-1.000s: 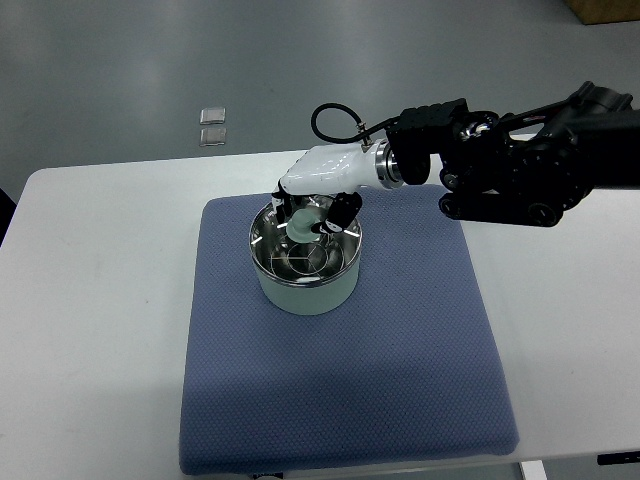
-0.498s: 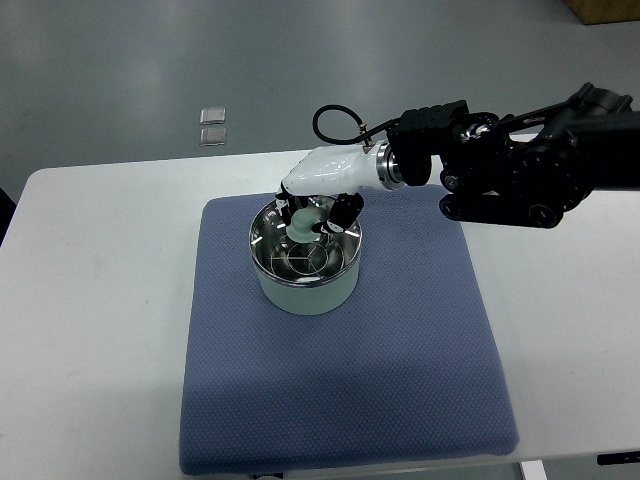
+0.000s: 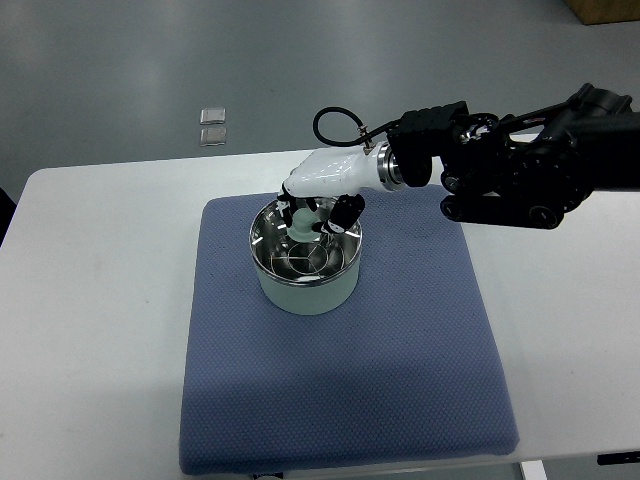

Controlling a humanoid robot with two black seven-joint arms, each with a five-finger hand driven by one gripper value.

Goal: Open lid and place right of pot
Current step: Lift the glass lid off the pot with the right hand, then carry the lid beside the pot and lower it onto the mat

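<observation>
Top view: I'm curling my right hand [image 3: 312, 212] around the lid knob [image 3: 301, 224]; the glass lid [image 3: 303, 255] is sitting on the pot [image 3: 305, 285] below, not yet lifted.

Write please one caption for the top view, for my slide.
Right hand closed on the knob of the lid, over the pot on a blue mat.

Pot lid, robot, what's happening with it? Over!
Right hand shut on lid knob. Lid on the pot, not yet lifted. Mat right of pot is free. Left arm out of view.
</observation>
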